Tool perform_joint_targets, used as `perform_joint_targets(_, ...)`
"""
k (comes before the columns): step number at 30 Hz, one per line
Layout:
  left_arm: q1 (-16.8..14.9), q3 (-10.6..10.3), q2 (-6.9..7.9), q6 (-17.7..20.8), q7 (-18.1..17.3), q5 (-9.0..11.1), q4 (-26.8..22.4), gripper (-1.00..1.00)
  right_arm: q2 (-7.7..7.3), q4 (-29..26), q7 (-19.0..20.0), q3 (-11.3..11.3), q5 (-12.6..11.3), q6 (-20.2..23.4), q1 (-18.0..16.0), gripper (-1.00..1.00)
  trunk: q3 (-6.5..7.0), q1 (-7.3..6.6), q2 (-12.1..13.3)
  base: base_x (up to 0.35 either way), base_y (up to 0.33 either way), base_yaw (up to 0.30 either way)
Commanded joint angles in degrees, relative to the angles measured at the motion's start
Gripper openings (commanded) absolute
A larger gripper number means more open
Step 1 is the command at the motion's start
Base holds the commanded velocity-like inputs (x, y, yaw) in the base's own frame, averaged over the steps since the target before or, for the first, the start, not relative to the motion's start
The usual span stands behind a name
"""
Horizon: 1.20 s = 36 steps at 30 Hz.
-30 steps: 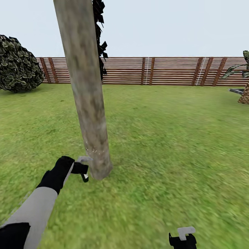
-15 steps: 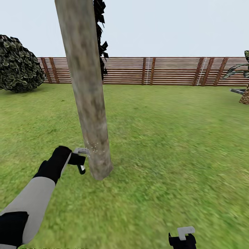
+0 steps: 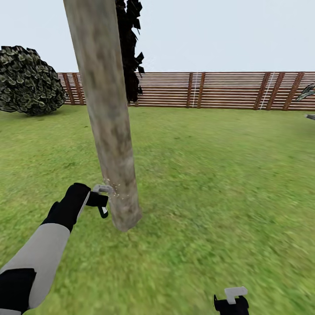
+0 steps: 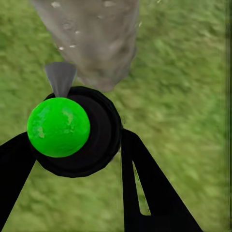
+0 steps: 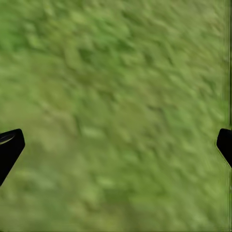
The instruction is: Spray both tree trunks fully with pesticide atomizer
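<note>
Left gripper (image 4: 77, 159) is clamped around the pesticide atomizer (image 4: 72, 128): black round body with a bright green cap, grey cone nozzle aimed at the tree trunk (image 4: 92, 38). In the head view the left gripper (image 3: 99, 202) sits low, just beside the trunk's base, nozzle almost touching the bark; I can't tell whether it actually makes contact. Small pale specks dot the tree trunk (image 3: 109, 131) right at nozzle height, and the wrist view shows them on the bark too; reads as spray landing. Right gripper (image 5: 116, 140) is spread wide with nothing in it, just lawn (image 5: 116, 96) between the fingertips; in the head view the right gripper (image 3: 231, 302) hangs at the bottom edge, well clear of the trunk. Progress, as a judgement: pickup is done, spraying of this tree is under way, and the visible specks cover only a small patch near the base, so most of this trunk looks untreated. The second tree isn't identifiable here, so that half is presumably all still to do. Trunk is straight, mottled grey-brown, slightly leaning in the head view, thicker than the arm. Behind it: a dark narrow column-shaped tree (image 3: 130, 52), a round bush (image 3: 28, 81) at left, slatted wooden fence (image 3: 218, 89) across the back.
</note>
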Motion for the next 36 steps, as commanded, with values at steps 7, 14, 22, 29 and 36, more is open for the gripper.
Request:
perform_joint_targets(7,-0.1,0.1,-0.01,0.2,-0.5,-0.6,-0.2,-1.0,-0.02,0.0,-0.2,0.5,-0.4,-0.1,0.0,1.0,-0.05,-0.01,0.0,0.001,-0.276,0.0)
perform_joint_targets(14,0.0,0.2,-0.01,0.2,-0.5,-0.7,-0.2,-1.0,0.14,-0.1,-0.2,0.5,-0.4,-0.1,0.0,1.0,-0.05,-0.01,0.0,0.0,-0.277,0.0)
perform_joint_targets(22,0.1,0.2,0.07,0.2,-0.5,-0.7,-0.1,-1.0,0.24,-0.1,-0.2,0.5,-0.4,-0.1,0.0,1.0,-0.05,-0.01,0.0,0.0,-0.277,0.068)
perform_joint_targets(29,0.6,0.5,0.07,0.1,-0.4,-0.8,-0.1,-1.0,0.25,-0.1,-0.2,0.6,-0.4,-0.1,0.0,1.0,-0.05,-0.01,0.0,0.0,-0.277,0.268)
perform_joint_targets(36,1.0,0.7,0.32,0.0,-0.1,-0.9,0.0,-1.0,0.25,-0.1,-0.2,0.6,-0.4,-0.1,0.0,1.0,-0.05,-0.01,0.0,0.076,-0.277,0.228)
